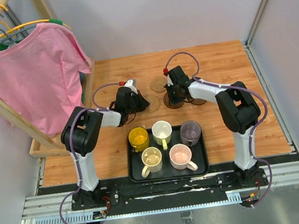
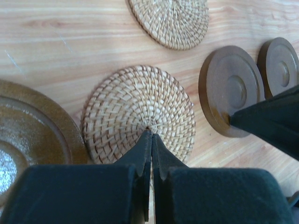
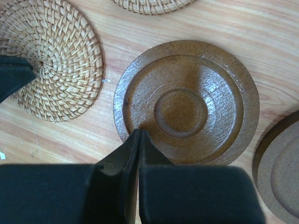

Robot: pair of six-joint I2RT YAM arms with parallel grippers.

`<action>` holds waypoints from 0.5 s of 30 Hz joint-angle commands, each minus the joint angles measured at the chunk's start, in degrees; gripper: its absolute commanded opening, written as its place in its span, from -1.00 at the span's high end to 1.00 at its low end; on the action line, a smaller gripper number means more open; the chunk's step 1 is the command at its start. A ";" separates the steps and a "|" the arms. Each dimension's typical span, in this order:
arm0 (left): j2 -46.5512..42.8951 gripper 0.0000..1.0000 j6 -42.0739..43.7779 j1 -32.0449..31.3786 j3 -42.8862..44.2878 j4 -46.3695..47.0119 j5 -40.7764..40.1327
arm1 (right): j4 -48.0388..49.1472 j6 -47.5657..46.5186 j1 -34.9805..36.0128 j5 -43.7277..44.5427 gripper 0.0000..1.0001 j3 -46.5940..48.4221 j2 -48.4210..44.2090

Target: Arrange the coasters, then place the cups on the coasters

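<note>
L end effector (image 2: pixel 150 136) pressed together, tips over woven coaster (image 2: pixel 138 102) centre — R end effector (image 3: pixel 139 134) likewise, at dark coaster (image 3: pixel 187 84) rim.

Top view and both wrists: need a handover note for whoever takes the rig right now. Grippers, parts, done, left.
Left gripper: shut, empty, tips over the centre of a woven coaster.
Right gripper: shut, empty, tips at the rim of a dark coaster.
Other coasters, flat on the table: second woven coaster, another dark coaster, third dark coaster.
Cups, all on the black tray: yellow mug, white mug, grey-purple mug, cream mug, pink mug.
Done: no cup on a coaster.
Left: finish arranging the coasters, then move all five cups.
</note>
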 commanded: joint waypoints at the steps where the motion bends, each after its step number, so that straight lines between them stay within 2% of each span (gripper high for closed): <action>1: 1.84 0.99 1.66 0.40 3.30 -1.14 1.01 | -7.66 0.15 2.70 -0.61 0.99 -0.77 1.67; 8: 1.68 0.99 2.05 0.42 4.42 -1.49 1.14 | -9.13 -0.69 3.80 0.71 0.99 1.58 1.21; 15: -1.63 0.99 2.75 0.90 2.94 -1.20 0.38 | -12.89 -5.17 3.70 6.31 0.99 12.07 1.22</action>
